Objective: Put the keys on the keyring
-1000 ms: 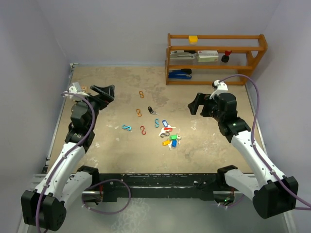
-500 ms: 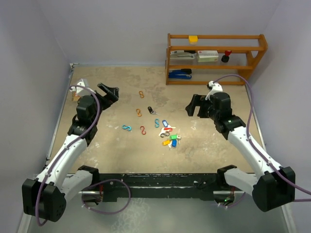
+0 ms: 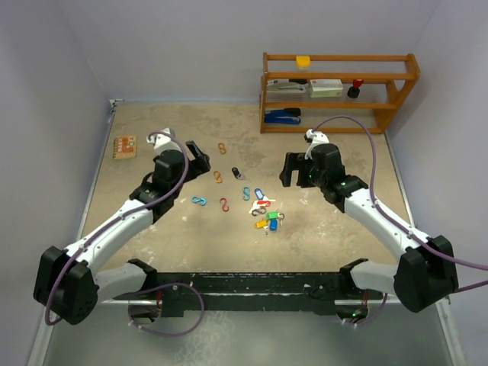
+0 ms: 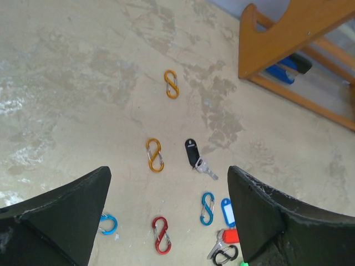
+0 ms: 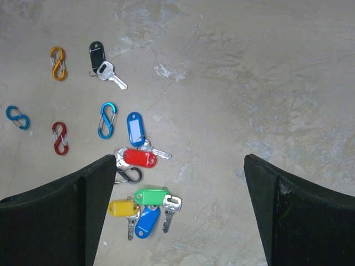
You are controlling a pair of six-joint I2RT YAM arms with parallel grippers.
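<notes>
The keys lie in a loose heap at mid-table (image 3: 264, 213). The right wrist view shows them as a blue-tagged key (image 5: 135, 128), a red one (image 5: 138, 158), a green one (image 5: 151, 196), a yellow one (image 5: 123, 208) and a second blue one (image 5: 147, 221). A black-tagged key (image 3: 238, 173) lies apart, further back; it also shows in the left wrist view (image 4: 194, 154). My left gripper (image 3: 194, 156) is open and empty, above the table left of the keys. My right gripper (image 3: 290, 169) is open and empty, right of the heap and above it.
Coloured carabiner clips lie around the keys: two orange (image 3: 222, 148) (image 3: 217, 177), two blue (image 3: 199, 201) (image 3: 246, 194), one red (image 3: 225, 204) and one black (image 5: 128, 175). A wooden shelf (image 3: 339, 91) stands at the back right. A small notepad (image 3: 124, 146) lies at the far left.
Both arms have swung inward toward the middle. The left gripper moved right and the right gripper moved left, both staying open. The notepad is now uncovered.
</notes>
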